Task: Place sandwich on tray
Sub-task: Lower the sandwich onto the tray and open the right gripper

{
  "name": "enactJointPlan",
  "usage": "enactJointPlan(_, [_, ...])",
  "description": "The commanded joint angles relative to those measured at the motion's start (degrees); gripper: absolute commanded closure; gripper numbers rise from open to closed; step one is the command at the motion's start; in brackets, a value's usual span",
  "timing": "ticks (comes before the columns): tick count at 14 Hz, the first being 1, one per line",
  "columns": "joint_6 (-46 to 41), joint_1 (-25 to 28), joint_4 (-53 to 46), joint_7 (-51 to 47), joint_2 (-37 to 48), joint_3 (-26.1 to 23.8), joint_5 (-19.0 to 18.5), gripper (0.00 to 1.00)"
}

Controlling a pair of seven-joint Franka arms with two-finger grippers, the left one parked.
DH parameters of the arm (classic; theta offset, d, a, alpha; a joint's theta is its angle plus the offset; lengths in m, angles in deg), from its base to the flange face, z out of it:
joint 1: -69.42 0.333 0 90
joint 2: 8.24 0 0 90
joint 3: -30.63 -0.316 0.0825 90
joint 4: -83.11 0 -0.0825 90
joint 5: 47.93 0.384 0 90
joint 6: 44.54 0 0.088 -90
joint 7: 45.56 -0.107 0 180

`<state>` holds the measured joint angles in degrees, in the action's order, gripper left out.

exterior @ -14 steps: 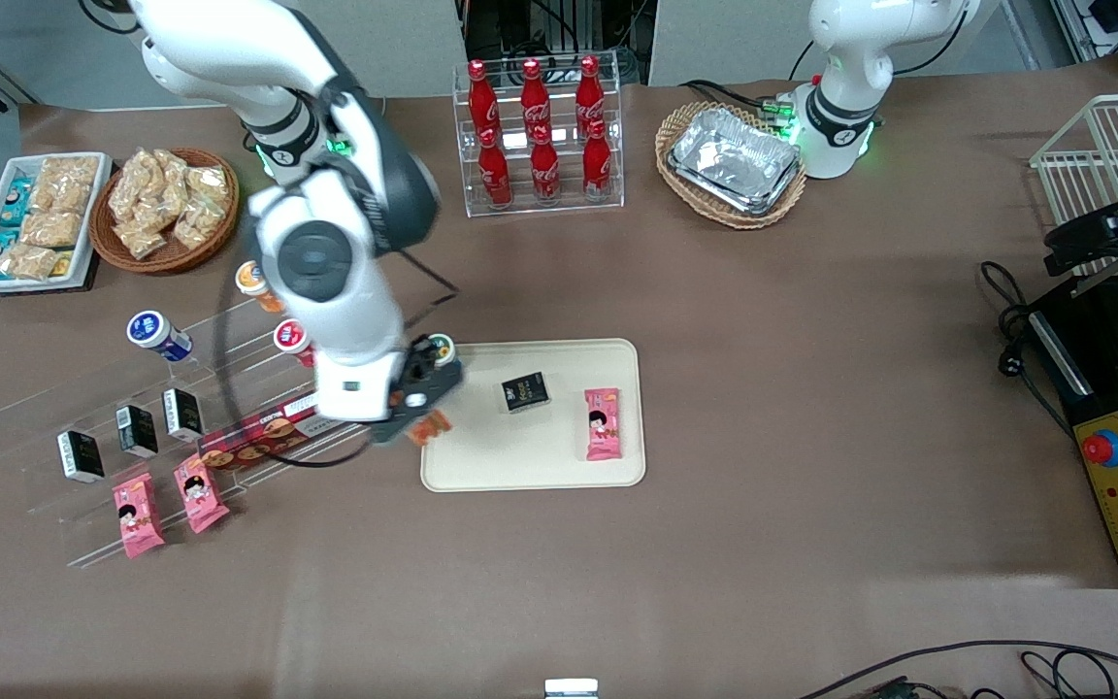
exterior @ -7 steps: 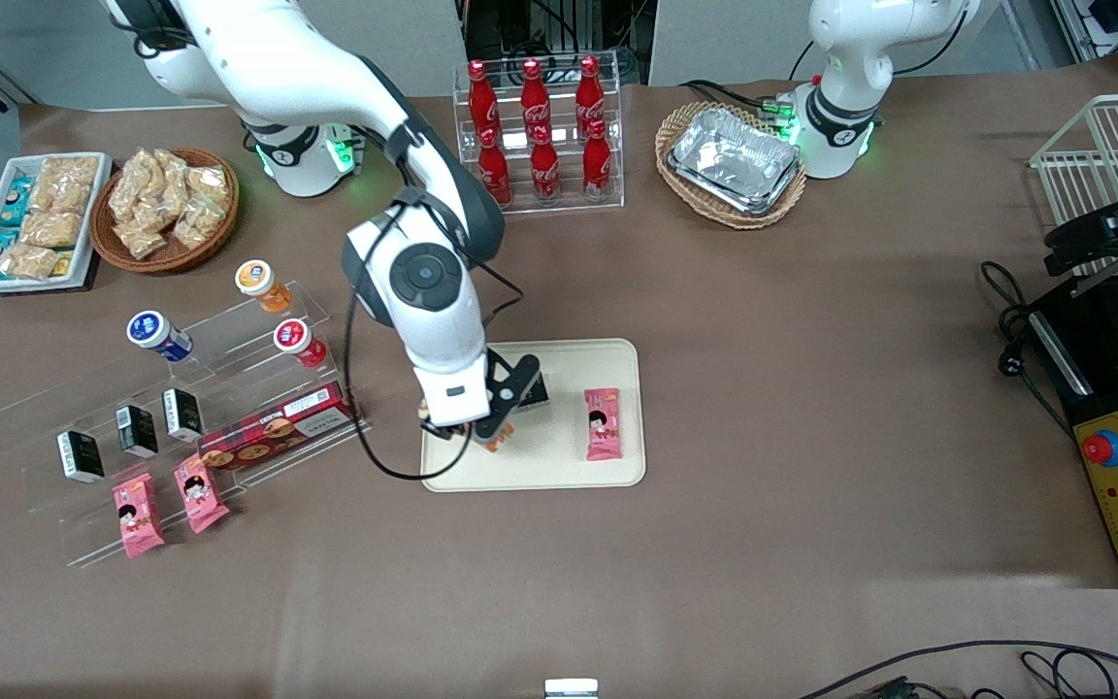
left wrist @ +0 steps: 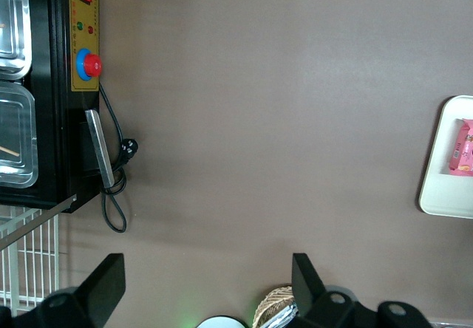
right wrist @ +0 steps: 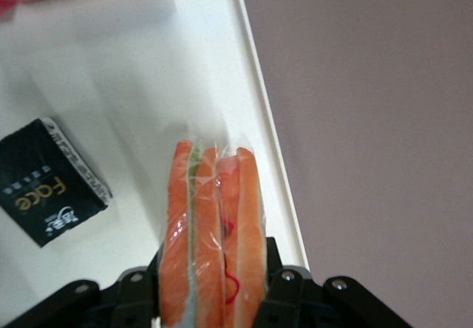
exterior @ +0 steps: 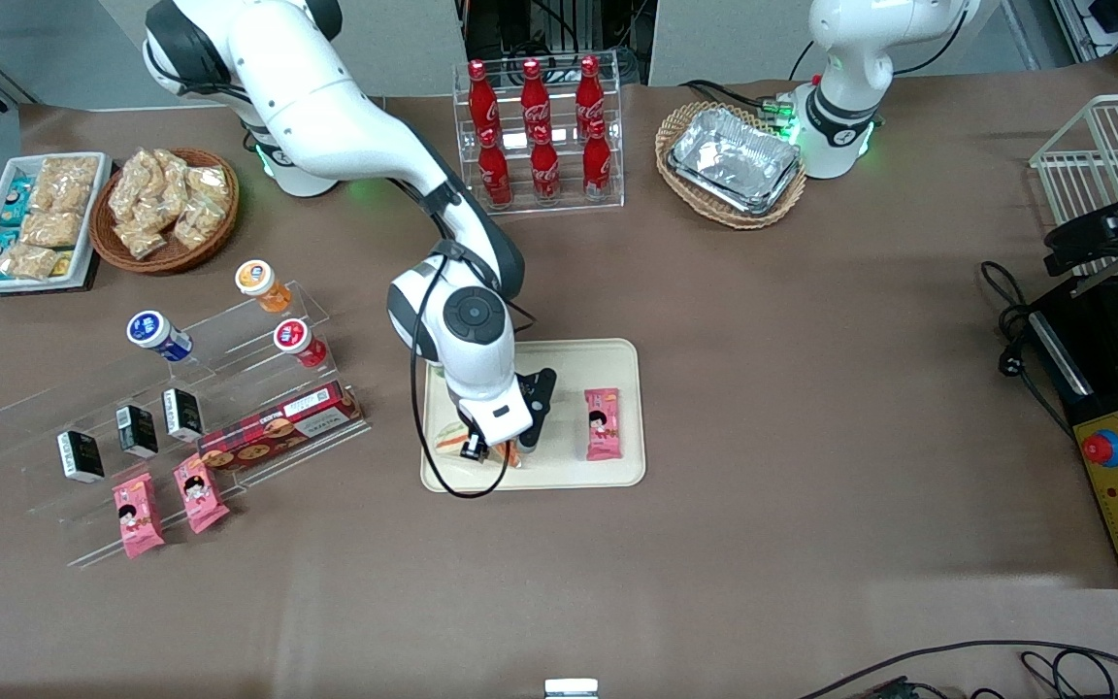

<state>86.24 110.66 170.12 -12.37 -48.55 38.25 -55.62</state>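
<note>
Hanging low over the tray [exterior: 617, 359], the gripper [exterior: 493, 449] has its fingers closed on the sandwich [right wrist: 211, 228] (clear-wrapped, orange filling edge showing), which sits above the tray's floor near the rim. A black packet [right wrist: 50, 181] and pink snack packet [exterior: 603, 423] lie on the tray nearby.

On the bench there are six red cola bottles [exterior: 538, 131] in a clear rack. There are three pink snack packets: one [exterior: 603, 423] on the tray [exterior: 574, 473], two [exterior: 167, 502] on the clear stepped stand. Three small black boxes [exterior: 134, 431] stand there, and three round-capped jars [exterior: 219, 313]. There is one sandwich [right wrist: 211, 232], one long red box [exterior: 279, 426], and two wicker baskets [exterior: 167, 206].
</note>
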Motion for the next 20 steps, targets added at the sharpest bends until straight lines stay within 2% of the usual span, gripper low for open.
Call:
enactJointPlan(1, [1.23, -0.02, -2.38, 3.19, -2.93, 0.21, -1.36, 0.41])
enactJointPlan(2, [1.32, 0.16, -2.47, 2.33, -2.85, 0.21, -1.19, 0.11])
enactJointPlan(3, [1.32, 0.07, -2.82, 1.89, -2.67, 0.21, -0.84, 0.00])
enactJointPlan(5, [1.32, -0.72, -3.08, -0.82, -1.71, 0.21, 0.56, 0.00])
enactJointPlan(8, [-0.08, -1.42, -3.00, -9.87, 2.67, 2.48, 7.23, 0.00])
enactJointPlan(12, [-10.60, -7.56, -2.99, -9.98, 10.40, 3.19, 12.96, 0.00])
enactJointPlan(17, [-22.03, -13.28, -3.08, -10.25, 18.67, 3.72, 12.44, 0.00])
enactJointPlan(20, [-27.49, -14.43, -3.08, -10.25, 22.89, 8.10, 12.79, 0.00])
